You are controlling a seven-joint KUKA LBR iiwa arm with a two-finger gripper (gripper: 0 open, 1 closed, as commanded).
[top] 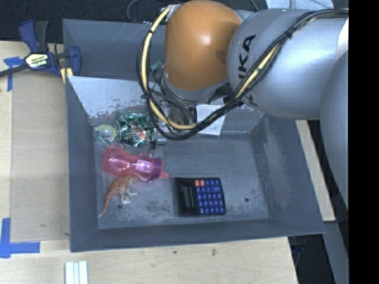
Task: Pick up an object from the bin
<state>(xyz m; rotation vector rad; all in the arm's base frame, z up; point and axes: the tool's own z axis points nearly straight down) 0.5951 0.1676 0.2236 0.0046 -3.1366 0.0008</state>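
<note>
One end effector (154,138) by green can (132,129)

pink bottle (131,165), orange dinosaur (120,191), black calculator (200,196) (blue keys (211,202)).

Light from above. Glare spot on orange wrist cover (201,40); sheen along silver arm (296,70). Floor of bin (237,158) evenly dim, soft shadow under the arm; back-left wall pale. Background at top dark.

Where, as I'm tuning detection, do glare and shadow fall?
Camera view: glare sits on the arm's orange dome cover; the crumpled green can glints; the arm shades the grey metal bin's back floor; the black calculator with blue keys is evenly lit.
</note>
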